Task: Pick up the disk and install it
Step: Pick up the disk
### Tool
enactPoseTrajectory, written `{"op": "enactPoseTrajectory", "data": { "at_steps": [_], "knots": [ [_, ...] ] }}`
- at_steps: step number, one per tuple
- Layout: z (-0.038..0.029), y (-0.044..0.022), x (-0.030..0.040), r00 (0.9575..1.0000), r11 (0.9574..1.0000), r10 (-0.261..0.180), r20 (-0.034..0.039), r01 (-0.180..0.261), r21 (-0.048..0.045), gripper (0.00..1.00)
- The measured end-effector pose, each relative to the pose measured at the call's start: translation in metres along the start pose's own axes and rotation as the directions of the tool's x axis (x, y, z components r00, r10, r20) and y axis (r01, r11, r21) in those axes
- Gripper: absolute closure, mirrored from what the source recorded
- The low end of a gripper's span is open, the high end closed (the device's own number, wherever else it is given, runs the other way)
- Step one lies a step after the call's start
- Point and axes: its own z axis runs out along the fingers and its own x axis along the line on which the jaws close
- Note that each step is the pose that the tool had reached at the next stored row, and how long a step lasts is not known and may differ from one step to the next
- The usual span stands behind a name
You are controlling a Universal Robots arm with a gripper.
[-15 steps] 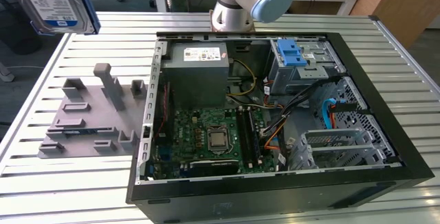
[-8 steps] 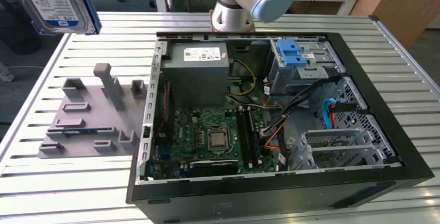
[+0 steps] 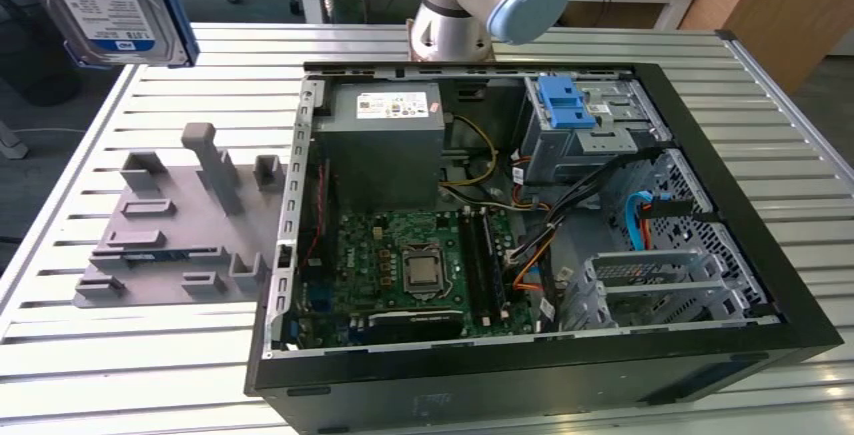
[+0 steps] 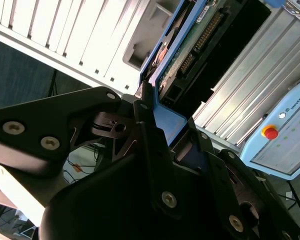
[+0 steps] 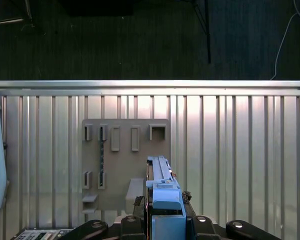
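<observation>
The disk (image 3: 114,5), silver with a blue-and-white label and blue side rails, hangs high in the air at the exterior view's upper left, above the table's far corner. Its green circuit-board underside (image 4: 190,50) shows in the second wrist view, and it is seen edge-on (image 5: 162,182) in the first wrist view. My gripper (image 4: 170,112) is shut on the disk, with black fingers (image 5: 139,204) pressing its blue rails from both sides. Straight below the held disk lies the grey holder plate (image 5: 125,160).
The open computer case (image 3: 747,255) lies on the slatted aluminium table (image 3: 120,375), holding a grey power-supply box (image 3: 387,145), a drive bay with a blue latch (image 3: 567,105) and a metal cage (image 3: 667,285). The arm's base (image 3: 461,15) stands behind the case. A pendant (image 4: 285,135) sits beside the table.
</observation>
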Motion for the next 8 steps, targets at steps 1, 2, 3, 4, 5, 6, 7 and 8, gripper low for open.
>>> {"op": "enactPoseTrajectory", "data": {
  "at_steps": [1, 2, 3, 4, 5, 6, 7, 8],
  "knots": [
    [0.0, -0.0004, 0.0, 1.0, 1.0, 0.0, 0.0, 0.0, -0.0001, 0.64],
    [0.0, -0.0011, 0.0, 1.0, 1.0, 0.0, 0.0, 0.0, 0.0, 0.64],
    [0.0, -0.0016, 0.0, 1.0, 1.0, 0.0, 0.0, 0.0, 0.0, 0.64],
    [0.0, -0.0022, 0.0001, 1.0, 1.0, 0.0, 0.0, 0.0, 0.0, 0.64],
    [0.0001, -0.0029, 0.0001, 1.0, 1.0, 0.0, 0.0, 0.0, 0.0001, 0.64],
    [0.0001, -0.0036, 0.0002, 1.0, 1.0, 0.0, 0.0, 0.0, 0.0, 0.64],
    [0.0, -0.0043, 0.0003, 1.0, 1.0, 0.0, -0.0001, 0.0, 0.0, 0.64],
    [0.0001, -0.005, 0.0004, 1.0, 1.0, 0.0, -0.0001, 0.0, 0.0001, 0.64]
  ]
}}
